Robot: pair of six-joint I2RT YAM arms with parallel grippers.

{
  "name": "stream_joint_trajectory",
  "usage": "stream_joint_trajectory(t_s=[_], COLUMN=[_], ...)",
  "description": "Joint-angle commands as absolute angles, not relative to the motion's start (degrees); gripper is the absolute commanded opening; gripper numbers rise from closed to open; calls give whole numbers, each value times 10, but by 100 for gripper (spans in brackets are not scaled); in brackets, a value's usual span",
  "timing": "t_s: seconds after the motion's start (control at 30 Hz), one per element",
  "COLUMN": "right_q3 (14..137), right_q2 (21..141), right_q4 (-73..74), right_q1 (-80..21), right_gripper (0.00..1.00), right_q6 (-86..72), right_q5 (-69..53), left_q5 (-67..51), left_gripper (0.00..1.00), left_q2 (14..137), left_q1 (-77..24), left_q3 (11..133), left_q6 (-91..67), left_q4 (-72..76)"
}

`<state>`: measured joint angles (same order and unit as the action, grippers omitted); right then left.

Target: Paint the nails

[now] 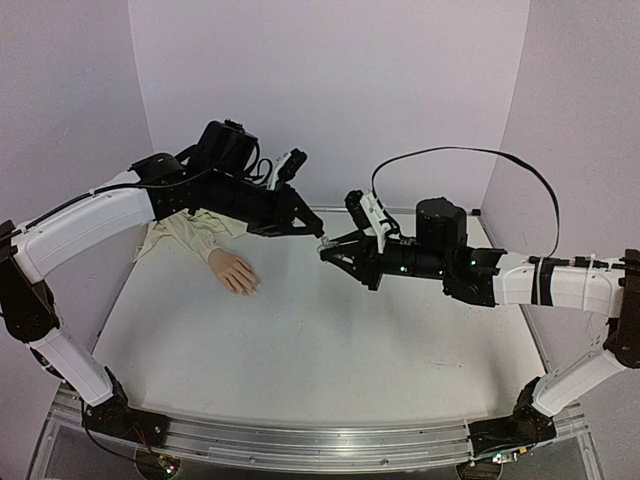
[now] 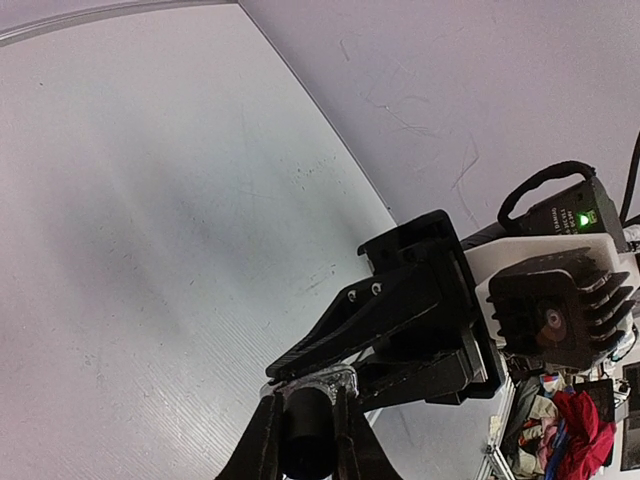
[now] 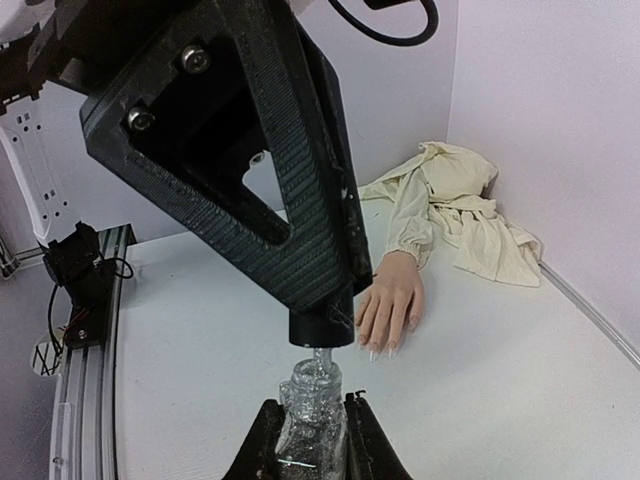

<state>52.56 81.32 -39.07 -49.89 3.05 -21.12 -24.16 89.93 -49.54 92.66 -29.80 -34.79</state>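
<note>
Glass-clear and glittery, the polish bottle [image 3: 312, 400] is clenched in the right gripper [image 3: 308, 445] while the left gripper [image 2: 305, 425] pinches its black brush cap [image 3: 322, 326] just off the neck, both well right of the mannequin hand [image 1: 235, 272], whose nails [image 3: 384, 350] lie apart; apparently uncapping, next the brush needs steady carrying to a nail.

The left arm [image 1: 90, 220] hides part of the sleeve [image 1: 190, 235] at the table's [image 1: 350, 340] far left corner. The nails [image 3: 375, 350] are pale, but show too small to judge further. Bottom edges cut off the bottle [image 3: 312, 385] and cap [image 2: 305, 435].
</note>
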Motion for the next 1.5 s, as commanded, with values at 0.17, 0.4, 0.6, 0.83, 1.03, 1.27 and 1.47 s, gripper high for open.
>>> stream_joint_trajectory(t_s=[0.17,0.4,0.6,0.83,1.03,1.27,1.47], right_q3=[532,530,529,523,477,401,367], right_q2=[796,794,795,792,759,687,613], right_q4=[-448,-453,-457,-459,-463,-468,-447], right_q1=[-498,-499,-499,-498,-497,-426,-375], right_gripper=[0,0,0,0,0,0,0], right_q6=[33,33,30,28,37,37,81], right_q5=[-218,-215,-216,-206,-161,-173,-166], left_q5=[-203,-195,-192,-189,-194,-220,-200], left_gripper=[0,0,0,0,0,0,0], left_q2=[864,859,855,845,825,802,802], left_q1=[-488,-487,-484,-483,-469,-418,-370], left_q3=[942,940,939,939,924,878,801], left_q6=[-282,-278,-275,-273,-274,-267,-185], left_q4=[-326,-332,-336,-336,-336,-331,-316])
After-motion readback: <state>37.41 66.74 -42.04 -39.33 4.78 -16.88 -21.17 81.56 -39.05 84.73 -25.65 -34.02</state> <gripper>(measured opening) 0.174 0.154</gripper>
